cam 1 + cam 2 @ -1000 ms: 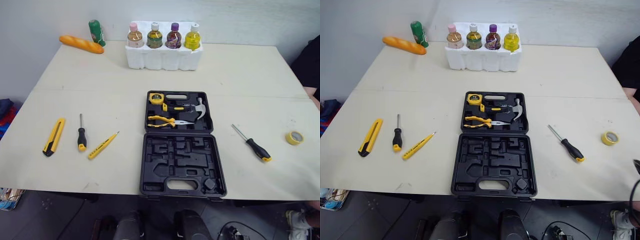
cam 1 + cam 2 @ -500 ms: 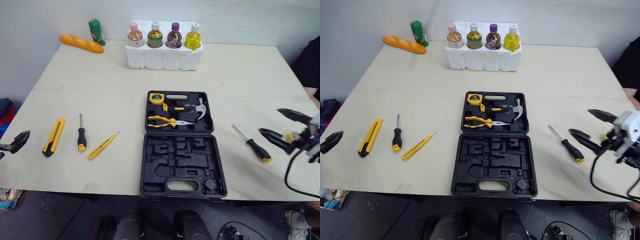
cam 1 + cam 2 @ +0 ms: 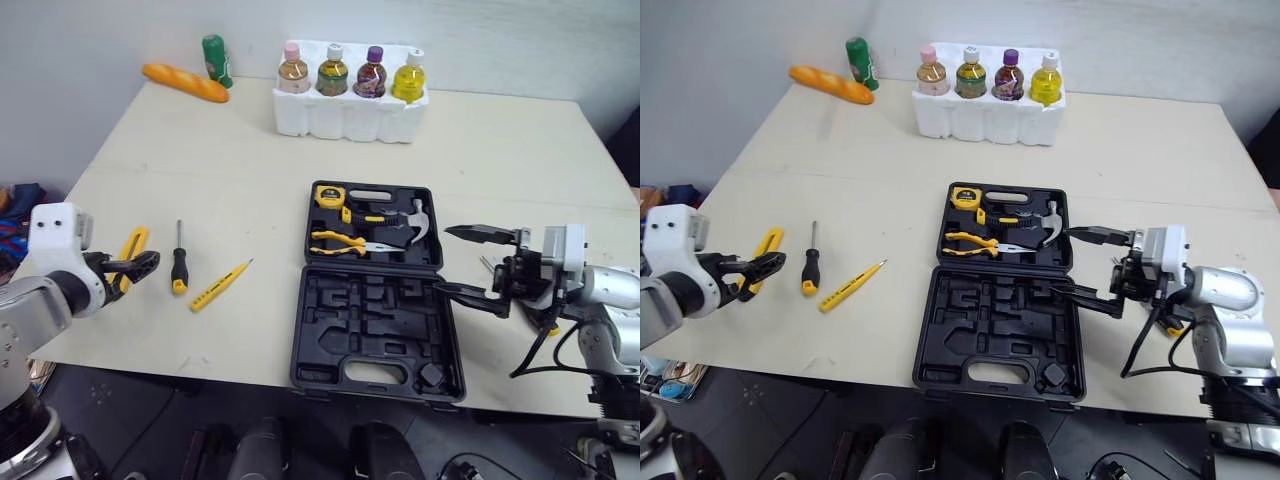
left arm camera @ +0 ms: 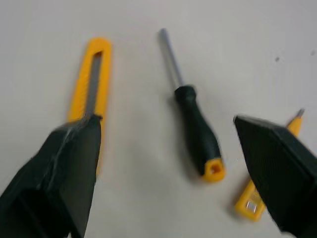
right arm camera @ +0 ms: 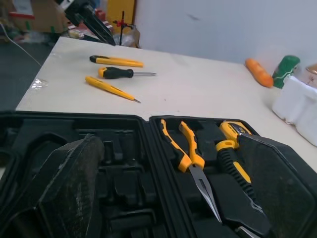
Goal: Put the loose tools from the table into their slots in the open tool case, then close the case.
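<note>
Left gripper and right gripper gape, now closer in; we count 1 utility knife, 2 screwdrivers, 1 tester pen.

Left pincer gaped over worktop; black-handled screwdriver lay between fingers, yellow utility knife by one, yellow tester pen by other.

My right gripper covers most of the screwdriver beside the tool case; a bit of shaft and what may be its yellow butt peek out. On my left wrist view, blurred, my own fingers hide the utility knife's near end and part of the tester pen.
</note>
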{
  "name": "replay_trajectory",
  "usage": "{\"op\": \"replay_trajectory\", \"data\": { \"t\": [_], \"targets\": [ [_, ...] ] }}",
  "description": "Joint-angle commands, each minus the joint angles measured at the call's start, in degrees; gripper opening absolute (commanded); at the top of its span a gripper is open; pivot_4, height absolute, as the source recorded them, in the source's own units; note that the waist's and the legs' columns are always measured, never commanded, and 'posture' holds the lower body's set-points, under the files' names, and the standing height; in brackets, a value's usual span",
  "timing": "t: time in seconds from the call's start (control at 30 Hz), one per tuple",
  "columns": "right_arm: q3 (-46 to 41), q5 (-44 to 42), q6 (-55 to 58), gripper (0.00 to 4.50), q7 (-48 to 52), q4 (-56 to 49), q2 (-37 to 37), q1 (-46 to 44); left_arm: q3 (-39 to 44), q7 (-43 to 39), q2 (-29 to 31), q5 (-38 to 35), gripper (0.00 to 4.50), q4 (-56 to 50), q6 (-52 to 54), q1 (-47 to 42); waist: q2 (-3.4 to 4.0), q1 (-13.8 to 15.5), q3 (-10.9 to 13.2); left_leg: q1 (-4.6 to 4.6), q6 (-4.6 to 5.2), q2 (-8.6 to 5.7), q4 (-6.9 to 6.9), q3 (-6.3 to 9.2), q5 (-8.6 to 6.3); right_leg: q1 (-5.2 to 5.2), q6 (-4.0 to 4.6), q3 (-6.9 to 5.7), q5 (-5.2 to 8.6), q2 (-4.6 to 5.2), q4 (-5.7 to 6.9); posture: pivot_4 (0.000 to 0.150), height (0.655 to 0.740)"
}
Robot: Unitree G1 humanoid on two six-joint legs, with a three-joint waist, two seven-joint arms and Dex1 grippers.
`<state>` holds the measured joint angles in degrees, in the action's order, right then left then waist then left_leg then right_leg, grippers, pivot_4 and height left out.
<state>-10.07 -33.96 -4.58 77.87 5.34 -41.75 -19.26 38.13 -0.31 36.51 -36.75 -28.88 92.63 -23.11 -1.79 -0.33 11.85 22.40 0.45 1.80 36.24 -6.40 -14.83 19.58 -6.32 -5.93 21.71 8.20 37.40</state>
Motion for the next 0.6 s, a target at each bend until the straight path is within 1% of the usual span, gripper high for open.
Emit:
{"op": "replay_trajectory", "data": {
  "t": [0.03,0.13,0.17,0.23,0.33,0.4,0.53,0.57,0.6],
  "targets": [
    [0.8,0.5,-0.1,4.5,-0.2,-0.9,1.5,-1.8,-0.9,3.5,-0.9,-0.5,4.48,1.7,-0.1,-4.8,-0.08,0.1,0.0,0.02,-0.01,0.02,0.01,0.02,0.01,0.0,0.0,-0.01,0.0,-0.05,-0.01,0.15,0.74],
    [2.8,1.7,0.7,4.5,-2.4,-4.4,3.1,-2.1,-7.1,5.6,-0.8,5.2,4.48,5.2,-0.1,-7.6,-0.08,0.2,0.0,0.02,-0.02,0.02,0.09,0.05,0.01,-0.04,0.0,0.01,0.0,-0.13,-0.01,0.15,0.74],
    [3.5,1.9,1.2,4.5,-3.1,-6.4,3.2,-2.1,-7.0,6.1,-2.0,6.6,4.48,5.9,-0.4,-8.5,-0.08,0.2,0.0,0.02,-0.01,0.0,0.08,0.04,0.01,-0.03,0.0,0.02,0.0,-0.2,0.0,0.15,0.74],
    [5.1,2.7,1.3,4.5,-2.3,-10.0,2.7,-2.0,-6.7,4.8,-4.4,5.6,4.48,7.0,-0.3,-9.4,-0.08,0.2,0.0,0.07,-0.01,-0.01,0.08,0.04,0.01,0.01,0.0,0.03,0.0,-0.32,-0.01,0.15,0.74],
    [5.3,1.6,4.2,4.5,-5.4,-14.2,3.4,-2.1,-11.0,4.2,-4.7,6.7,4.48,7.0,-0.1,-7.9,-0.1,0.2,0.0,0.18,-0.07,0.05,0.08,0.11,-0.02,0.03,0.0,0.03,0.0,-0.44,-0.09,0.15,0.74],
    [5.1,1.7,4.7,4.5,-6.2,-15.0,3.4,-2.2,-13.8,4.0,-3.6,8.5,4.48,7.0,-0.1,-7.2,-0.1,0.3,0.0,0.2,-0.07,0.05,0.08,0.16,-0.03,0.03,0.0,0.01,0.0,-0.47,-0.16,0.15,0.74],
    [5.2,2.2,5.4,4.5,-6.0,-15.4,2.6,-2.5,-12.5,3.3,-5.4,11.2,4.48,8.6,-1.5,-7.2,-0.1,0.2,0.0,0.24,-0.07,0.07,0.09,0.16,-0.02,0.01,0.01,0.0,-0.01,-0.52,-0.27,0.15,0.74],
    [5.0,2.1,5.8,4.5,-6.5,-15.8,2.5,-2.6,-13.5,3.0,-5.1,11.9,4.48,8.7,-2.1,-6.3,-0.1,0.2,0.0,0.24,-0.07,0.07,0.09,0.16,-0.02,0.01,0.01,0.0,-0.01,-0.52,-0.27,0.15,0.74],
    [4.7,2.1,6.1,4.5,-6.9,-16.0,2.3,-2.5,-13.2,2.9,-6.1,12.2,4.48,8.8,-2.1,-5.9,-0.09,0.2,0.0,0.24,-0.07,0.08,0.09,0.17,-0.02,0.01,0.01,0.0,-0.01,-0.52,-0.27,0.15,0.74]
  ]
}}
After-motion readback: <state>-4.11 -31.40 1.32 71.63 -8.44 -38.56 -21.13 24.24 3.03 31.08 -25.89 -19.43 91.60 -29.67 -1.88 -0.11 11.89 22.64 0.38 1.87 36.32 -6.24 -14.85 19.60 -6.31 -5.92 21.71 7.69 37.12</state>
